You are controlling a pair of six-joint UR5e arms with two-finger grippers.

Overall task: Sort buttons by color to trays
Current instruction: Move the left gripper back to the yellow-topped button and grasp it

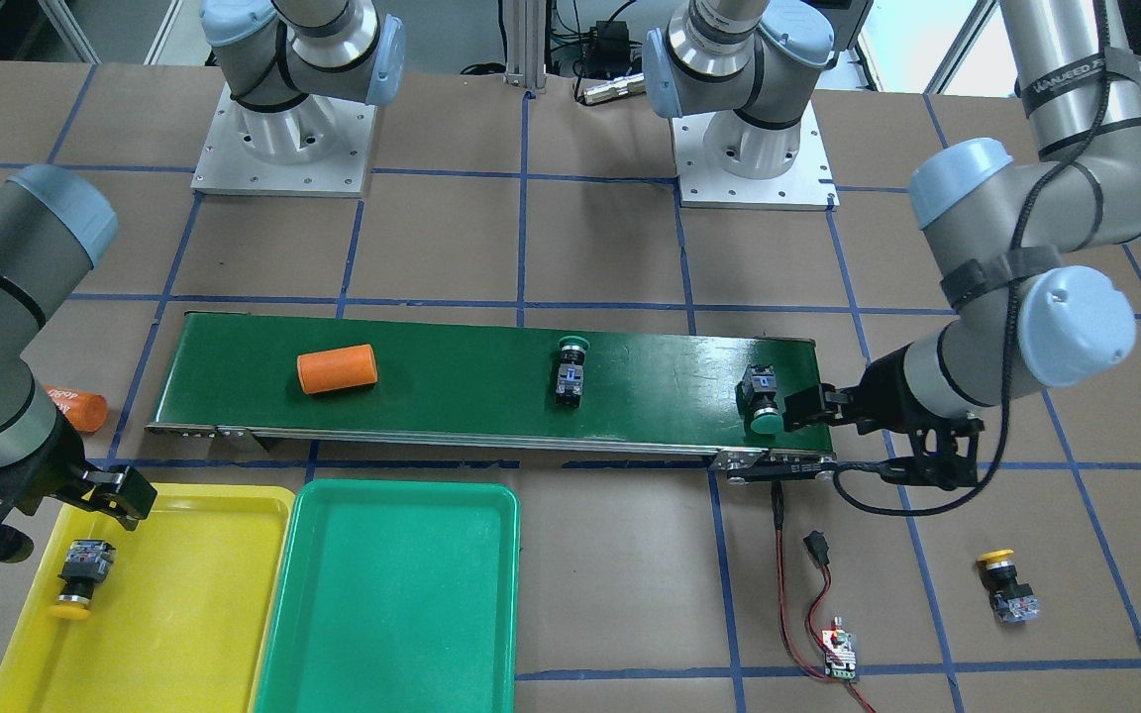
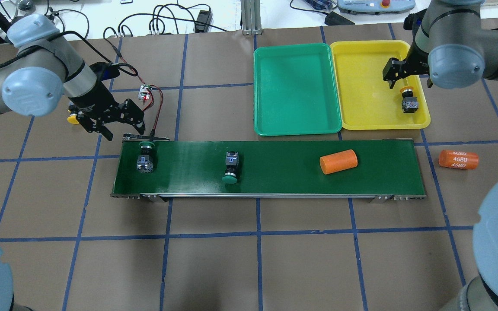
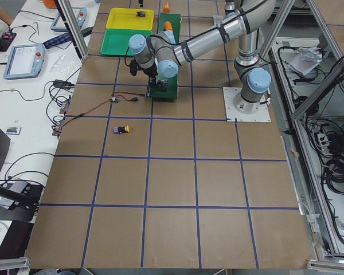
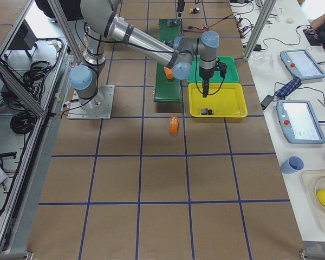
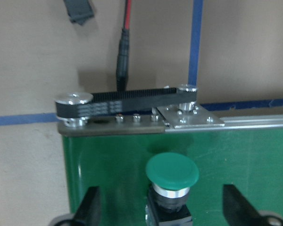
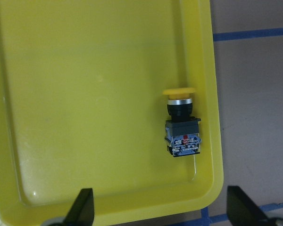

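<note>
Your empty left gripper (image 2: 121, 129), spread wide over the green button (image 5: 172, 172) at the end of the conveyor (image 5: 108, 165), must next drop and close, while the right gripper (image 6: 161, 207) hangs open and empty above the yellow tray (image 6: 85, 94).

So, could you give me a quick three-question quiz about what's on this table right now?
1. True or false: the yellow tray holds exactly one yellow button.
2. How many green buttons lie on the conveyor belt? A) one B) two C) three
3. Fill in: the left end effector hangs open over a ___ cap.
Key: 1 true; 2 B; 3 green.
</note>
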